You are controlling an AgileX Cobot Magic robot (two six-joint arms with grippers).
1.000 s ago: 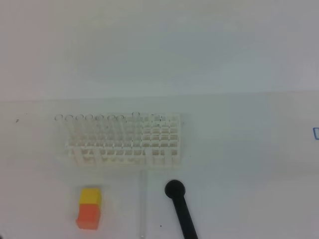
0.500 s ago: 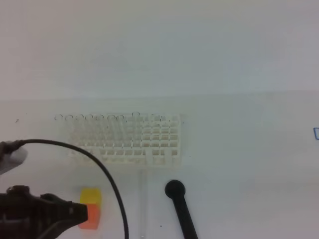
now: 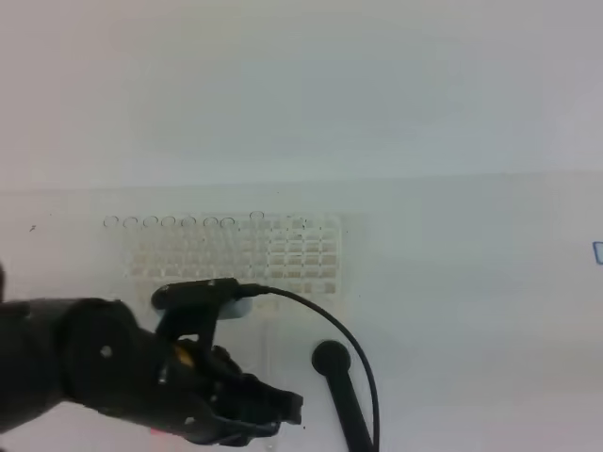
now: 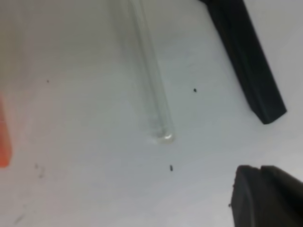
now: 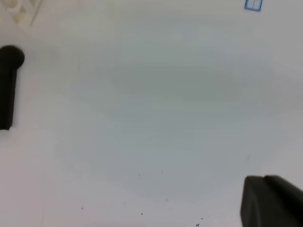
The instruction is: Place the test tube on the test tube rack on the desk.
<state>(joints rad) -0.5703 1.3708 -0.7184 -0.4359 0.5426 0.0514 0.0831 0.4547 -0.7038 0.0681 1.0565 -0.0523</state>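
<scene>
A clear test tube (image 4: pixel 149 80) lies flat on the white desk (image 4: pixel 85 179), its round end towards me. My left gripper (image 3: pixel 283 410) hovers low over it. Only one of its black fingers (image 4: pixel 265 196) shows in the left wrist view, to the right of the tube, with nothing held. In the high view the arm hides most of this tube. The white lattice test tube rack (image 3: pixel 283 250) stands just beyond, with several clear tubes (image 3: pixel 170 223) upright in its back-left row. Of my right gripper only one black finger (image 5: pixel 270 201) shows, over bare desk, holding nothing.
A black rod with a round end (image 3: pixel 332 363) lies just right of the tube and shows in the left wrist view (image 4: pixel 246 61) and right wrist view (image 5: pixel 8 80). An orange block edge (image 4: pixel 4 137) lies left of the tube. A small blue mark (image 3: pixel 597 252) sits far right.
My left arm has swept in from the lower left and moved right, now covering the yellow-and-orange block and most of the lying tube. The rack and rod have not moved.
</scene>
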